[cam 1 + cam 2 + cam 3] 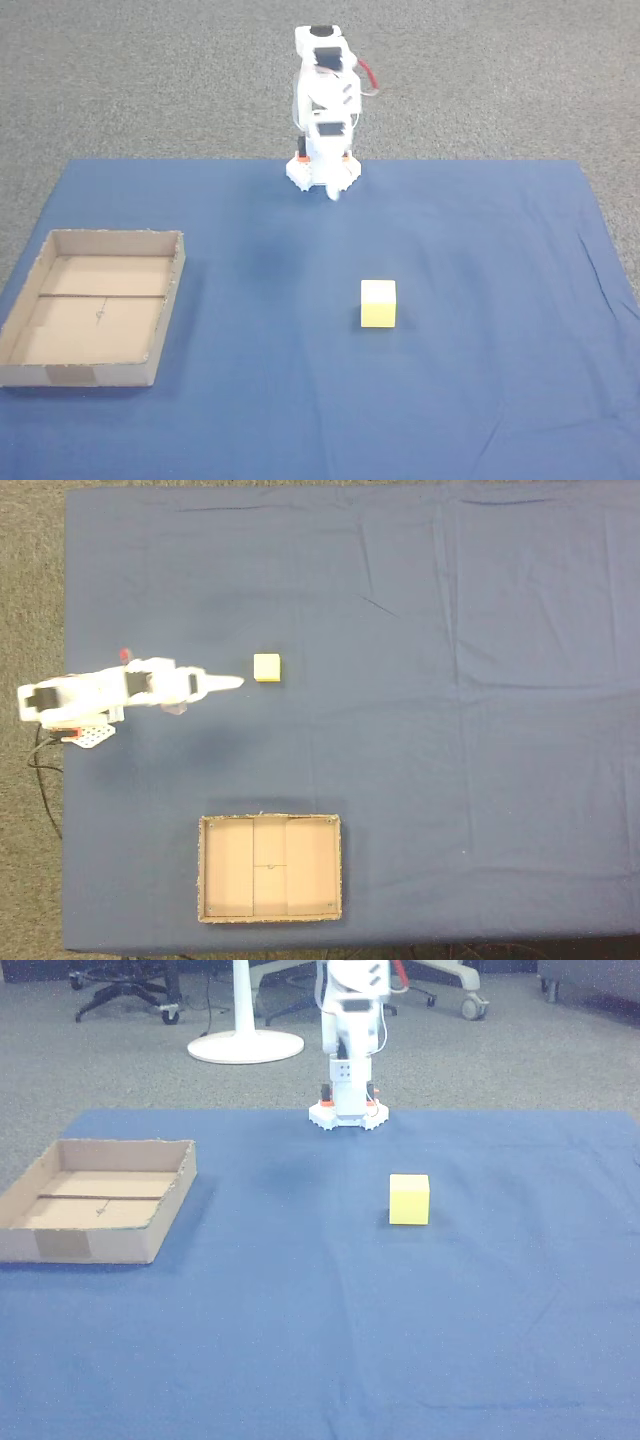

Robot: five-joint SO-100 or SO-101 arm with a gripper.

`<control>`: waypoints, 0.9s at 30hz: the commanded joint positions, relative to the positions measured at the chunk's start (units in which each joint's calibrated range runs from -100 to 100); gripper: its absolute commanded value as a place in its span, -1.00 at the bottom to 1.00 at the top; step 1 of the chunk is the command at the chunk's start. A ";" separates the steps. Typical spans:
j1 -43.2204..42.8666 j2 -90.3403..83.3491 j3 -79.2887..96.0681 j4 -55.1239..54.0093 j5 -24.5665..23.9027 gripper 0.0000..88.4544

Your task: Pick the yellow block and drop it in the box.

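The yellow block (378,303) is a small pale-yellow cube resting on the blue cloth, right of centre in a fixed view. It also appears as the block (266,667) and the block (409,1200). The box (90,320) is a shallow brown cardboard tray with nothing in it, at the left of that view; the box (230,865) and the box (90,1245) show it too. My white arm is folded at the cloth's far edge. The gripper (333,190) points down with its fingers apart, holding nothing. From above, the gripper (236,683) tip is a short gap from the block.
A blue cloth (480,400) covers the table, with grey carpet (120,80) around it. A white pedestal base (245,1045) and chair legs (120,1000) stand behind the arm. A black cable (45,780) trails from the arm's base.
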 commanded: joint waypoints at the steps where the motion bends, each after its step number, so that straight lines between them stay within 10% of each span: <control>1: -3.03 18.33 -15.31 0.68 -0.49 0.10; 20: -7.04 60.12 -51.15 4.64 -2.93 0.08; 27: -6.72 65.36 -54.41 4.64 -3.03 -0.42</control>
